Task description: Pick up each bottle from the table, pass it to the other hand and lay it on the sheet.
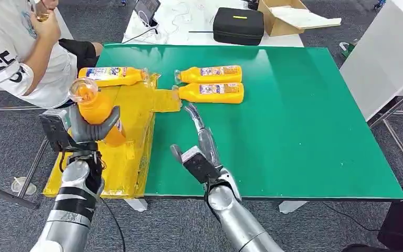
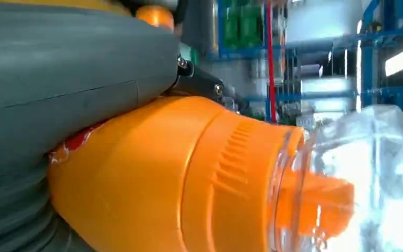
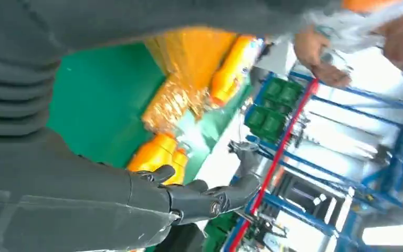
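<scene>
Head view: left robot hand (image 1: 92, 128) clamps a bottle (image 1: 95, 107); right robot hand (image 1: 202, 152) empty, fingers apart; person (image 1: 21, 47) beside sheet (image 1: 131, 121).

Green table (image 1: 304, 131), rectangular, standing on grey carpet. Yellow crinkled sheet (image 1: 131, 152) spread over the left end, its edge hanging past the near left corner. One orange bottle (image 1: 113, 76) lying flat on the sheet near the far edge, cap toward the table's middle. Two more orange bottles (image 1: 210, 74) (image 1: 212, 93) lying side by side on the bare green just beside the sheet, touching each other, caps toward the sheet.
</scene>
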Robot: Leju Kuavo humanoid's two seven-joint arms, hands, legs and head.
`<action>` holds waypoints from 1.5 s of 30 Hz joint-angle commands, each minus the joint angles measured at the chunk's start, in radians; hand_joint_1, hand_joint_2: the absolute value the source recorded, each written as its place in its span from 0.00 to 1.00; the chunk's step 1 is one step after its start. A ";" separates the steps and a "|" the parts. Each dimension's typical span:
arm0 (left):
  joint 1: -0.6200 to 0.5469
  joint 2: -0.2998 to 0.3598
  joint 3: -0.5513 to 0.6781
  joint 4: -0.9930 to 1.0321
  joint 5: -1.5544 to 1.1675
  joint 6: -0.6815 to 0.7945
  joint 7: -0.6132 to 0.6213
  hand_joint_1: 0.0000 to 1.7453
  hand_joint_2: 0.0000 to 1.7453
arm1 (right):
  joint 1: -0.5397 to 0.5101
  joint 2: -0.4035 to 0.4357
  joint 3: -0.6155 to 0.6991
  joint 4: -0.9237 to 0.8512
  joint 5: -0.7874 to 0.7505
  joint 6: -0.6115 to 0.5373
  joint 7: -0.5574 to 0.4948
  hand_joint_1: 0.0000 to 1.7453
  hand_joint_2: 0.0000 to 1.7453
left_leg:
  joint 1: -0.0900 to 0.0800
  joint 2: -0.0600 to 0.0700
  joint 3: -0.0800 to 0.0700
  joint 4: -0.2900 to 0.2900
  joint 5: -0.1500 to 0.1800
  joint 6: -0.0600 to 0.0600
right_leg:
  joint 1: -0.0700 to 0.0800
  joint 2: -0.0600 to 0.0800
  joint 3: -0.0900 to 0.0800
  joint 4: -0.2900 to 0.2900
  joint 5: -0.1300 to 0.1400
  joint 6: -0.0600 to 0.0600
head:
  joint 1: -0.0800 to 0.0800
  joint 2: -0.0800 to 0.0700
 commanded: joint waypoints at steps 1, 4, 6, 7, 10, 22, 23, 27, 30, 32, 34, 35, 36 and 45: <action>-0.214 0.132 -0.129 0.475 -0.458 0.405 0.007 1.00 1.00 | 0.041 -0.028 0.023 -0.236 -0.092 -0.073 -0.077 0.00 0.00 | 0.000 0.000 0.004 0.000 -0.001 0.001 | 0.001 -0.001 0.004 0.000 -0.001 -0.002 | 0.000 0.000; -0.254 0.177 -0.282 0.614 -0.742 0.396 0.106 1.00 1.00 | 0.022 -0.042 0.059 -0.223 -0.116 -0.057 -0.074 0.00 0.00 | 0.000 -0.002 0.005 -0.001 0.000 0.000 | 0.000 -0.003 0.005 0.000 -0.002 -0.002 | 0.000 0.000; -0.255 0.203 -0.354 0.643 -0.857 0.375 0.147 1.00 1.00 | 0.013 -0.043 0.064 -0.197 -0.134 -0.036 -0.075 0.00 0.00 | 0.000 0.000 0.003 -0.001 0.000 0.000 | 0.000 -0.001 0.003 -0.001 0.000 -0.001 | 0.000 0.000; -0.252 0.205 -0.354 0.642 -0.862 0.373 0.148 1.00 1.00 | 0.010 -0.043 0.066 -0.186 -0.135 -0.032 -0.077 0.00 0.00 | 0.000 0.002 0.006 -0.001 -0.001 0.001 | 0.001 0.001 0.005 -0.001 -0.001 -0.002 | 0.000 0.000; -0.252 0.205 -0.354 0.642 -0.862 0.373 0.148 1.00 1.00 | 0.010 -0.043 0.066 -0.186 -0.135 -0.032 -0.077 0.00 0.00 | 0.000 0.007 0.006 -0.001 -0.002 0.001 | 0.001 0.004 0.004 -0.001 0.000 -0.002 | 0.000 0.000; -0.250 0.212 -0.381 0.650 -0.917 0.276 0.160 1.00 1.00 | 0.003 -0.040 0.069 -0.155 -0.146 -0.004 -0.077 0.00 0.00 | 0.001 0.007 0.004 0.000 -0.001 0.001 | 0.001 0.004 0.003 -0.001 0.000 -0.002 | 0.000 0.000; -0.247 0.211 -0.378 0.651 -0.918 0.253 0.151 1.00 1.00 | 0.001 -0.039 0.073 -0.145 -0.144 0.003 -0.077 0.00 0.00 | 0.000 0.007 0.003 0.000 -0.001 0.001 | 0.001 0.004 0.002 -0.001 0.000 -0.001 | 0.000 0.000; -0.238 0.201 -0.340 0.657 -0.878 0.163 0.131 1.00 1.00 | -0.005 -0.034 0.082 -0.126 -0.136 0.018 -0.075 0.00 0.00 | 0.000 0.007 0.002 0.000 0.000 0.000 | 0.001 0.004 0.000 0.000 0.000 -0.001 | 0.000 0.000; -0.232 0.195 -0.314 0.657 -0.850 0.110 0.125 1.00 1.00 | -0.007 -0.032 0.085 -0.122 -0.130 0.026 -0.071 0.00 0.00 | 0.001 0.008 0.005 0.000 -0.002 0.001 | 0.001 0.004 0.004 -0.001 -0.001 -0.002 | 0.000 0.000; -0.223 0.188 -0.278 0.656 -0.811 0.059 0.115 1.00 1.00 | -0.006 -0.028 0.086 -0.119 -0.127 0.032 -0.068 0.00 0.00 | 0.000 0.007 0.004 0.000 -0.001 0.000 | 0.001 0.004 0.002 -0.001 -0.001 -0.002 | 0.000 0.000; -0.215 0.187 -0.261 0.659 -0.791 -0.012 0.111 1.00 1.00 | -0.008 -0.026 0.088 -0.107 -0.120 0.042 -0.062 0.00 0.00 | 0.000 0.007 0.004 -0.001 -0.002 0.001 | 0.001 0.004 0.003 -0.001 -0.001 -0.002 | 0.000 0.000; -0.211 0.191 -0.267 0.662 -0.796 -0.032 0.112 1.00 1.00 | -0.009 -0.025 0.089 -0.099 -0.120 0.048 -0.059 0.00 0.00 | 0.001 0.008 0.007 -0.001 -0.003 0.001 | 0.002 0.005 0.006 -0.001 -0.002 -0.002 | 0.000 0.000; -0.207 0.190 -0.259 0.660 -0.787 -0.050 0.108 1.00 1.00 | -0.009 -0.023 0.088 -0.094 -0.120 0.051 -0.059 0.00 0.00 | 0.000 0.007 0.002 -0.001 -0.001 0.000 | 0.000 0.004 0.001 -0.001 0.000 -0.001 | 0.000 0.000; -0.186 0.177 -0.224 0.657 -0.744 -0.125 0.096 0.84 1.00 | -0.012 -0.018 0.090 -0.075 -0.118 0.065 -0.060 0.00 0.00 | 0.000 0.009 0.009 -0.002 -0.001 0.001 | 0.000 0.006 0.008 -0.002 0.000 -0.002 | 0.000 0.000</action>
